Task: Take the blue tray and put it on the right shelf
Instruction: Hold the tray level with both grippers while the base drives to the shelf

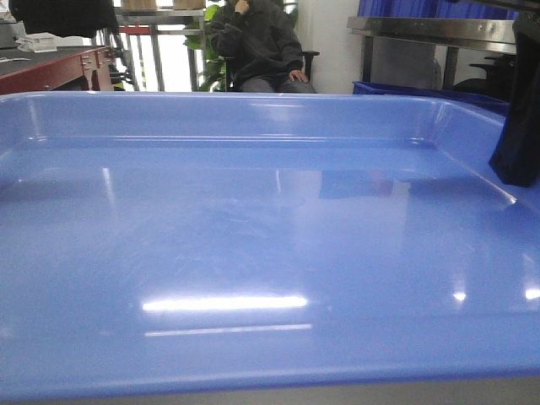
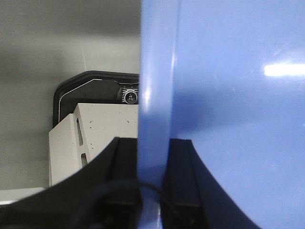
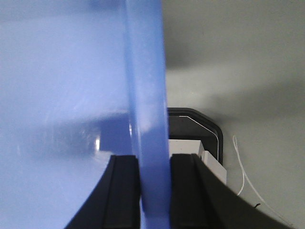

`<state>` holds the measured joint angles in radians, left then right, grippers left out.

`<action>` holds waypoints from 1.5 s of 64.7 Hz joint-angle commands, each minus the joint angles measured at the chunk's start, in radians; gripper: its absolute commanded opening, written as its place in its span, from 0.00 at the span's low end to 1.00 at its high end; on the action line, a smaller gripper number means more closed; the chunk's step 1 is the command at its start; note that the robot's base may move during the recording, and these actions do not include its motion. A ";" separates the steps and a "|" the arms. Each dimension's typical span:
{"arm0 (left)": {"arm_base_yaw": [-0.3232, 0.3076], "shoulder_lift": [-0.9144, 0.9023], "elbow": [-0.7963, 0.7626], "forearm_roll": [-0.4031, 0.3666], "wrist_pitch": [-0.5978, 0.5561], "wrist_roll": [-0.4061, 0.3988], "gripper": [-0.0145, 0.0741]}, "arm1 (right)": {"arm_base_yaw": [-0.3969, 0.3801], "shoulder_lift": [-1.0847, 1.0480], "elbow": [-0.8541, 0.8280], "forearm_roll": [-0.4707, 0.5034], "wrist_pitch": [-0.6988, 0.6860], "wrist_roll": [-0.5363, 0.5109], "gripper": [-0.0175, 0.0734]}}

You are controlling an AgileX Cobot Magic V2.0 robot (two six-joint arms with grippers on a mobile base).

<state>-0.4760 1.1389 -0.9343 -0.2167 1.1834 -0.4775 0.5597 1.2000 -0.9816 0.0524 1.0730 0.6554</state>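
The blue tray (image 1: 253, 245) fills almost the whole front view, held level close under the camera. My left gripper (image 2: 152, 164) is shut on the blue tray's left rim (image 2: 155, 95), one black finger on each side. My right gripper (image 3: 155, 176) is shut on the tray's right rim (image 3: 145, 86) in the same way. The right gripper shows in the front view as a dark shape (image 1: 519, 126) at the tray's right edge. The stainless-steel right shelf (image 1: 439, 32) stands beyond the tray at the upper right.
A red-framed dark-topped table (image 1: 51, 66) stands at the back left. A seated person in dark clothes (image 1: 257, 46) is straight ahead. A darker blue bin (image 1: 422, 90) sits under the steel shelf. The robot's white base (image 2: 90, 138) and grey floor lie below.
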 commanded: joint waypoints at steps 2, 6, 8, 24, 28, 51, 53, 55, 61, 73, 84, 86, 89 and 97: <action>0.009 -0.022 -0.025 0.066 0.156 -0.014 0.11 | -0.009 -0.025 -0.024 -0.090 0.016 0.005 0.35; 0.009 -0.022 -0.025 0.066 0.156 -0.014 0.11 | -0.009 -0.025 -0.024 -0.090 0.016 0.005 0.35; 0.009 -0.022 -0.025 0.066 0.156 -0.014 0.11 | -0.009 -0.025 -0.024 -0.090 0.016 0.005 0.35; 0.009 -0.022 -0.025 0.066 0.156 -0.014 0.11 | -0.009 -0.025 -0.024 -0.090 0.016 0.005 0.35; 0.009 -0.022 -0.025 0.066 0.156 -0.014 0.11 | -0.009 -0.025 -0.024 -0.090 0.016 0.005 0.35; 0.009 -0.022 -0.025 0.066 0.156 -0.014 0.11 | -0.009 -0.025 -0.024 -0.090 0.016 0.005 0.35; 0.009 -0.022 -0.025 0.066 0.156 -0.014 0.11 | -0.009 -0.025 -0.024 -0.090 0.016 0.005 0.35; 0.009 -0.022 -0.025 0.066 0.156 -0.014 0.11 | -0.009 -0.025 -0.024 -0.090 0.016 0.005 0.35; 0.009 -0.022 -0.025 0.066 0.156 -0.014 0.11 | -0.009 -0.025 -0.024 -0.090 0.016 0.005 0.35; 0.009 -0.022 -0.025 0.066 0.156 -0.014 0.11 | -0.009 -0.025 -0.024 -0.090 0.016 0.005 0.35; 0.009 -0.022 -0.025 0.066 0.156 -0.014 0.11 | -0.009 -0.025 -0.024 -0.090 0.016 0.005 0.35; 0.009 -0.022 -0.025 0.066 0.156 -0.014 0.11 | -0.009 -0.025 -0.024 -0.090 0.016 0.005 0.35; 0.009 -0.022 -0.025 0.066 0.156 -0.014 0.11 | -0.009 -0.025 -0.024 -0.090 0.016 0.005 0.35; 0.009 -0.022 -0.025 0.066 0.156 -0.014 0.11 | -0.009 -0.025 -0.024 -0.090 0.016 0.005 0.35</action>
<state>-0.4760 1.1389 -0.9343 -0.2167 1.1840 -0.4775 0.5597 1.2000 -0.9816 0.0524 1.0708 0.6538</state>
